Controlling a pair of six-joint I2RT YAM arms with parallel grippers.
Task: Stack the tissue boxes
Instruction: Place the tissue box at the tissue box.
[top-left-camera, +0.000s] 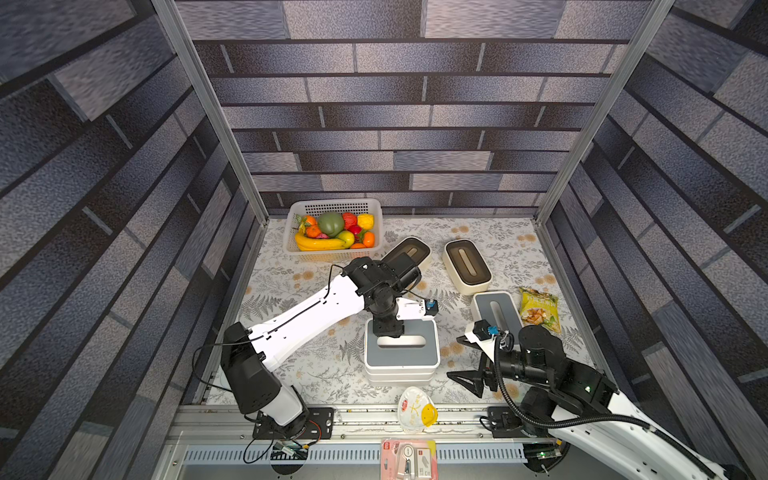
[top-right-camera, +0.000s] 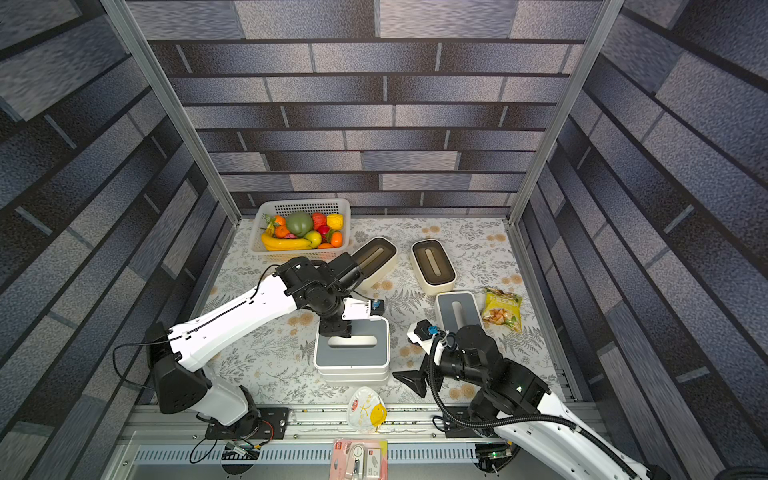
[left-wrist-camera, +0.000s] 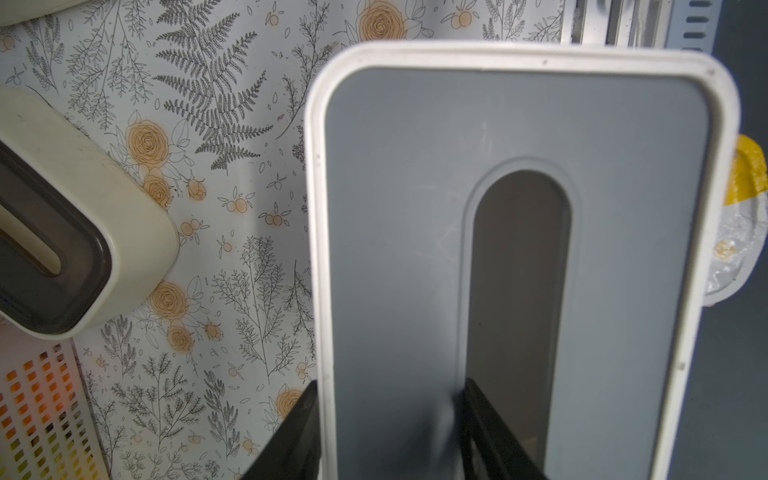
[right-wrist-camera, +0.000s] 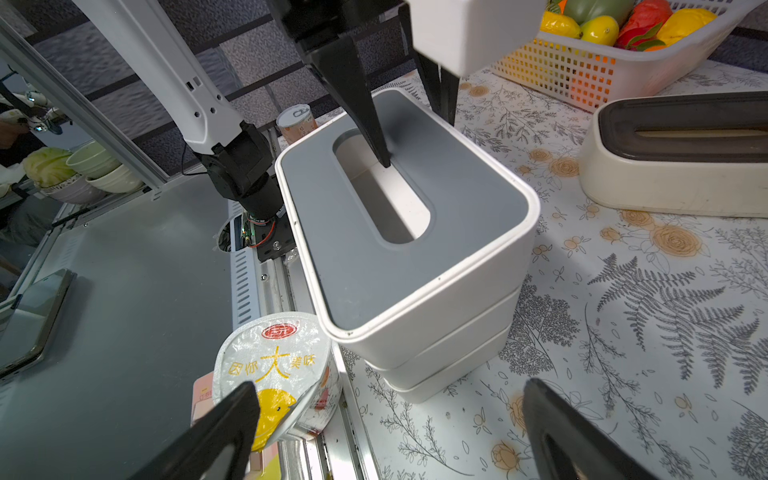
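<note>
Note that the table carries a floral print. A white fruit basket stands at its far left corner. One cream tissue box lies just beside it, and a second cream tissue box lies near that one. A stack of white tissue boxes stands near the front edge. A grey-lidded tissue box and a snack bag lie near the right edge.

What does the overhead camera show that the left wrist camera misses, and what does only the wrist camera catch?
Overhead only: the open right gripper, a second cream box, a lone grey-lidded box and a snack bag.
Left wrist only: a clear look at how the left gripper grips, one finger outside the box wall and the other down in the lid's slot.
Both: the grey-lidded top box, the cream box beside the fruit basket, and the foil-lidded cup.
</note>
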